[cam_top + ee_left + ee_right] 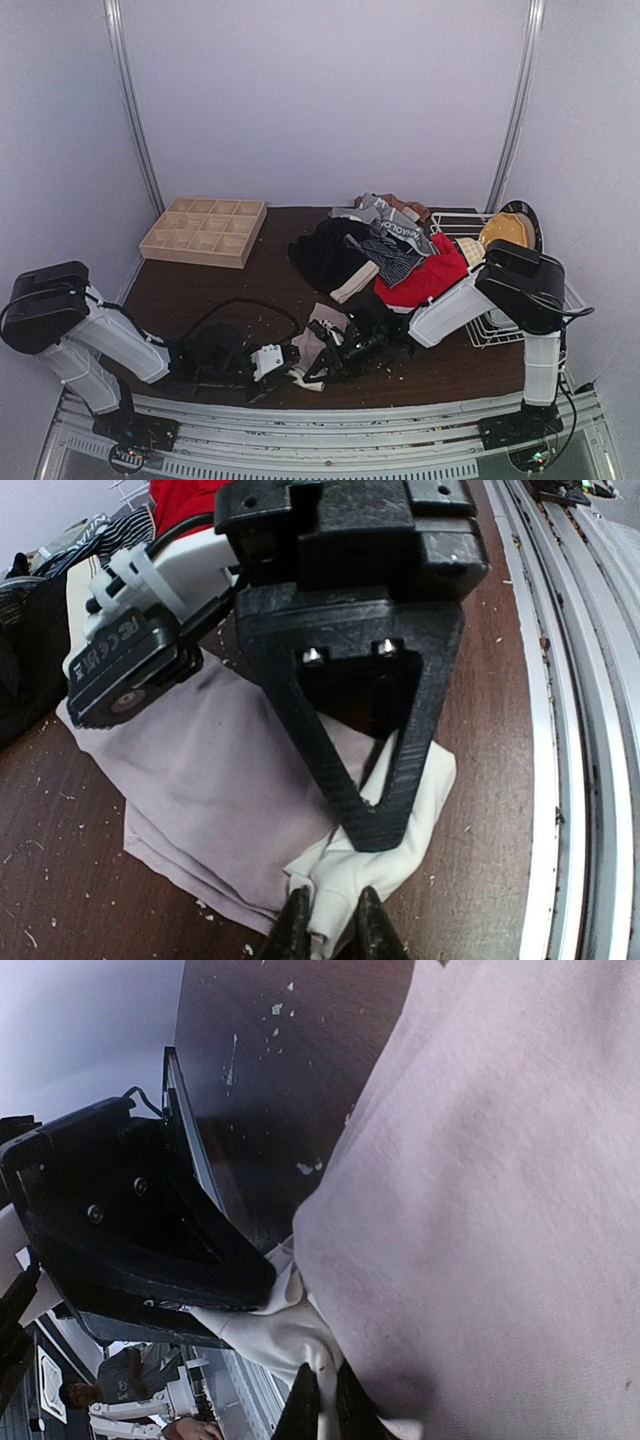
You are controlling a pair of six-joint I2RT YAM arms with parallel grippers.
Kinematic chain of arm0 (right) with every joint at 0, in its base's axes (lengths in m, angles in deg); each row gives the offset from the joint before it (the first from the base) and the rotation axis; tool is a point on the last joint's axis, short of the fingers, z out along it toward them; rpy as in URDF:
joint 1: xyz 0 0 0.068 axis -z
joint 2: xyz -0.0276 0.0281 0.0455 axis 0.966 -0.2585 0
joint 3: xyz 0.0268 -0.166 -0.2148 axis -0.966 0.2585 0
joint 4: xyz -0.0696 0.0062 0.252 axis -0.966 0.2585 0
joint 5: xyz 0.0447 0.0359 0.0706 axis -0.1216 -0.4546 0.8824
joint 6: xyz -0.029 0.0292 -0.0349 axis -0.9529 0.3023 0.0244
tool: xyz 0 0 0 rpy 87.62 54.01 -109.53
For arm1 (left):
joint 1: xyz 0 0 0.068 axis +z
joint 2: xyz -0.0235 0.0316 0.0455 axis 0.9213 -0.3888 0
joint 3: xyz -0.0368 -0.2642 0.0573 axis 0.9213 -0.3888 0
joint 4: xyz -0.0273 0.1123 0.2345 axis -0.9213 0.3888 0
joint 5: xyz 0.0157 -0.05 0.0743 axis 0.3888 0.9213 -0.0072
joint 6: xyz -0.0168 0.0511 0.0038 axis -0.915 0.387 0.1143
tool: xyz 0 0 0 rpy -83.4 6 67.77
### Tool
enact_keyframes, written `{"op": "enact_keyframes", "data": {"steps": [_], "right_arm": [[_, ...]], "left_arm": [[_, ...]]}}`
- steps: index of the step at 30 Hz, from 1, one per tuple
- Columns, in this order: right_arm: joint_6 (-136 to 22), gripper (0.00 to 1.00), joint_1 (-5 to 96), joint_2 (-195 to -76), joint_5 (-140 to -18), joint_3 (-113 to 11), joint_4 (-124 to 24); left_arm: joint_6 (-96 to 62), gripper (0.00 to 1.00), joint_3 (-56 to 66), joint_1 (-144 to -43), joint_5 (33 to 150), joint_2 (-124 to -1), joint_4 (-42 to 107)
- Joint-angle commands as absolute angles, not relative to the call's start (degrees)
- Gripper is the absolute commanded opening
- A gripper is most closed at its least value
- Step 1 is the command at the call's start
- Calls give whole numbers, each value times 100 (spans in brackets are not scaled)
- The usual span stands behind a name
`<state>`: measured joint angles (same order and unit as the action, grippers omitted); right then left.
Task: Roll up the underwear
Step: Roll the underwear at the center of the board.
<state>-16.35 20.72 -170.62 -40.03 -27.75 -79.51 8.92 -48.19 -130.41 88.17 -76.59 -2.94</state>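
A pale pink-beige underwear (318, 328) with a white waistband lies folded on the dark table near its front edge. In the left wrist view the underwear (200, 790) spreads to the left, and my left gripper (330, 930) pinches the bunched white waistband corner (350, 870). My right gripper (320, 1405) is shut on the same white band from the opposite side, with the pink cloth (480, 1210) filling its view. The two grippers meet tip to tip in the top view, left gripper (293, 362) and right gripper (322, 366).
A wooden grid tray (205, 230) sits at the back left. A pile with black, striped and red underwear (425, 275) lies at the back right, beside a wire basket (500, 325). A metal rail (570, 730) runs along the table's near edge.
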Motion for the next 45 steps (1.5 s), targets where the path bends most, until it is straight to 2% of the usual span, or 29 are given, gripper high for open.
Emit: {"op": "enact_keyframes", "data": {"steps": [1, 4, 10, 16, 21, 32, 38, 45], "right_arm": [[-1776, 0, 2117, -17087, -4218, -2692, -7377], [-1831, 0, 2096, -16988, -4260, -2676, -7392], [-2033, 26, 2050, -16368, -4595, -2443, -7543], [-2813, 39, 1864, -15738, -5092, -2513, -6783], [-3628, 41, 1609, -15184, -6018, -2419, -6271], [-4910, 41, 898, -14606, -7620, -1674, -6595], [-5585, 41, 691, -14540, -8029, -1622, -6542], [-6299, 41, 648, -14727, -8021, -1865, -6153]], "left_arm": [[771, 7, -4784, -12948, 8972, -7757, -644], [675, 0, -4745, -12943, 9047, -7820, -591], [284, 0, -4643, -12936, 9210, -7866, -47], [-96, 0, -4214, -12902, 9350, -7874, 702], [-564, 0, -3854, -12696, 9766, -7882, 1459], [-1323, 0, -3188, -12342, 11009, -8042, 2335], [-1611, 0, -2485, -12156, 11649, -8529, 3317], [-2296, 0, -2305, -11738, 12388, -8970, 3384]]}}
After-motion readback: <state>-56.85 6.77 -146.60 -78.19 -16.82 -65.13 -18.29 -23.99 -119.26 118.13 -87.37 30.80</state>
